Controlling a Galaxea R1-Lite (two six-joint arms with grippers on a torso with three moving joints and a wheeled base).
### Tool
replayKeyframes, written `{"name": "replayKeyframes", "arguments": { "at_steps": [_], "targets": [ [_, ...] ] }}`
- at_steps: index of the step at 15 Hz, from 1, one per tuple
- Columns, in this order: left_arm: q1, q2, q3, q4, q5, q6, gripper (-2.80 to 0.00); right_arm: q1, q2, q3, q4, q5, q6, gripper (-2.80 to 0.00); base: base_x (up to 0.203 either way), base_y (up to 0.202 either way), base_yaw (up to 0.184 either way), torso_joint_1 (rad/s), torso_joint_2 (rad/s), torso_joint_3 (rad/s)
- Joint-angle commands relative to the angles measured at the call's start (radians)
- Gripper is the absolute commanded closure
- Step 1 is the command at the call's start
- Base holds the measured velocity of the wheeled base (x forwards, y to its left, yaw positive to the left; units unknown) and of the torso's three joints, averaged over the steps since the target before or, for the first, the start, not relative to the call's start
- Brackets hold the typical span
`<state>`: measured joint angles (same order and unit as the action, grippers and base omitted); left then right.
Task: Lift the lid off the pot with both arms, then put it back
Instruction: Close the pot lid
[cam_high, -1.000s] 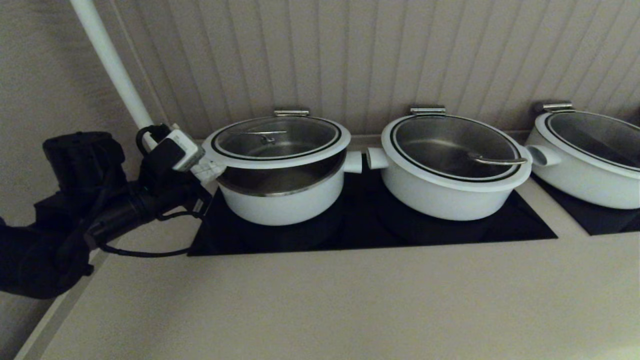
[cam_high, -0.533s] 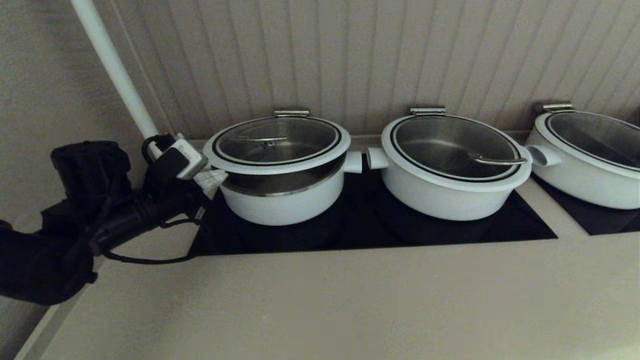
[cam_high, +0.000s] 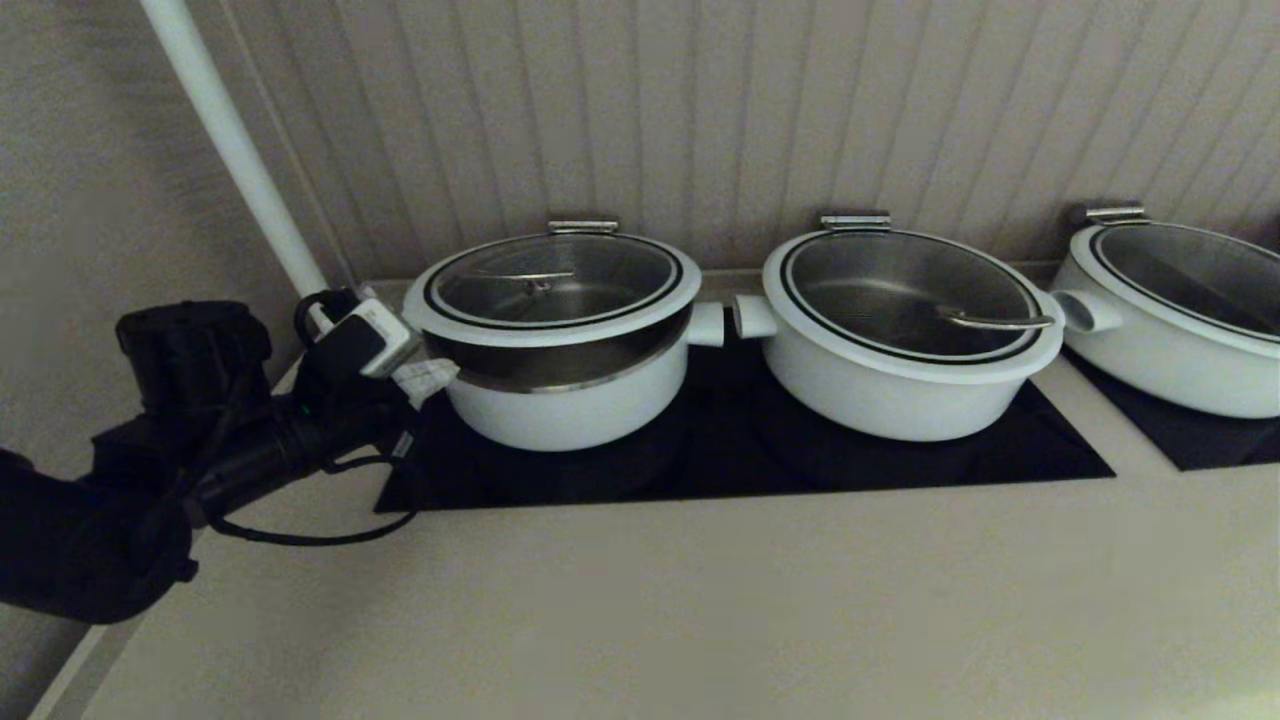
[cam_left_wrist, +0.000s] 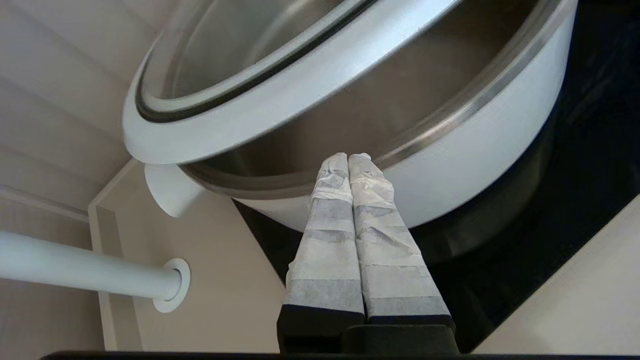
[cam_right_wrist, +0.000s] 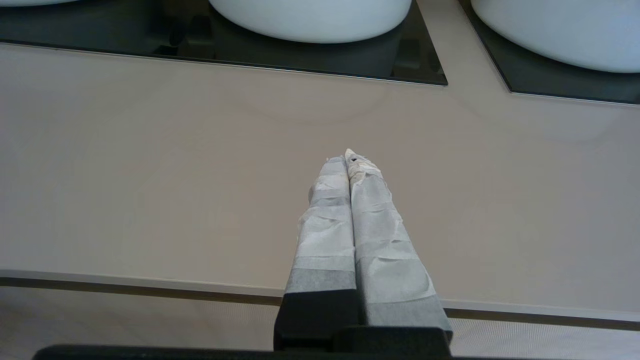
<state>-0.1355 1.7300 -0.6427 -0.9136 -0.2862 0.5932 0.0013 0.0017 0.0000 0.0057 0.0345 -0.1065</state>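
My left arm (cam_high: 150, 480) reaches in low from the left side of the desk (cam_high: 640, 600), its forearm angled up toward the pot (cam_high: 565, 400), with a small white box (cam_high: 378, 335) riding on the wrist. My left gripper (cam_left_wrist: 348, 159) has its jaws pressed together, holding nothing, the taped fingertips (cam_left_wrist: 367, 172) sitting just beside the pot's steel rim; I cannot tell whether they actually touch it. The lid (cam_high: 552, 285) is tipped over the pot: its far edge sits by the hinge-like steel tab at the wall, while its near edge stands raised, leaving a band of the steel inside showing beneath it. The pot stands on the black cooktop (cam_high: 740, 455), its stubby side handle (cam_left_wrist: 167, 192) showing under the lid's rim in the left wrist view. My right gripper (cam_right_wrist: 348, 157) hangs over bare desk in front of the cooktop, well apart from the pot, jaws closed on each other and empty. I can read no brand or writing anywhere.
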Motion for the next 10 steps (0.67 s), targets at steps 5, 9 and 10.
{"name": "replayKeyframes", "arguments": {
  "at_steps": [5,9,10],
  "targets": [
    [0.068,-0.007,-0.024,-0.005,-0.001,0.015,0.00,0.000,0.001,0.000,0.000,0.001,-0.001,0.00,0.000,0.000,0.000,0.000,0.00,0.000],
    [0.088,0.007,-0.097,-0.005,0.004,0.013,0.00,0.000,0.001,0.000,0.000,0.001,-0.001,0.00,0.000,0.000,0.000,0.000,0.00,0.000],
    [0.087,0.012,-0.119,-0.005,0.004,0.012,0.00,0.000,0.001,0.000,0.000,0.000,-0.001,0.00,0.000,0.000,0.000,0.000,0.00,0.000]
  ]
}}
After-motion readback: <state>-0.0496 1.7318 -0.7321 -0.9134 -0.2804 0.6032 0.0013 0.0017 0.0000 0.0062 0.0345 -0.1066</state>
